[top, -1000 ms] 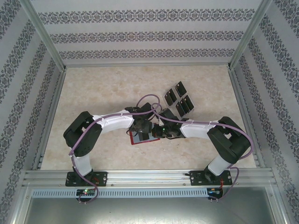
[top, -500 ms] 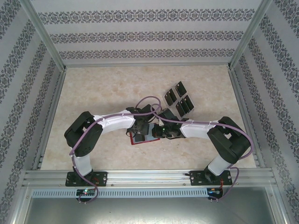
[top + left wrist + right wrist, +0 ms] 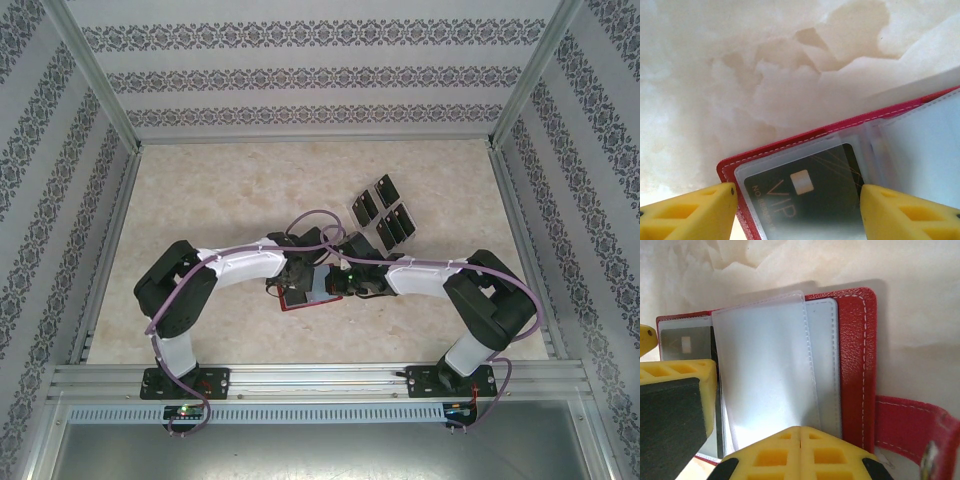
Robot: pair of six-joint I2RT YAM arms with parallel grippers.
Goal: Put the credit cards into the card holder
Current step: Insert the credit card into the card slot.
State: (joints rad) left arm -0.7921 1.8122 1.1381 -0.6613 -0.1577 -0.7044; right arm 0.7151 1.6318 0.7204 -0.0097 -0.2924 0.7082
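L pincer [image 3: 797,192] spread astride seated card [image 3: 830,165], R pincer [image 3: 800,440] pressed together at clear sleeve [image 3: 765,375]; unpinned card holder [image 3: 855,365] may skid, sleeve flopping shut.

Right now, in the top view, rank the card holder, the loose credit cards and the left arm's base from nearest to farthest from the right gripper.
1. card holder, just under the right gripper.
2. credit cards, farther back on the right.
3. left arm's base, near edge, far left.
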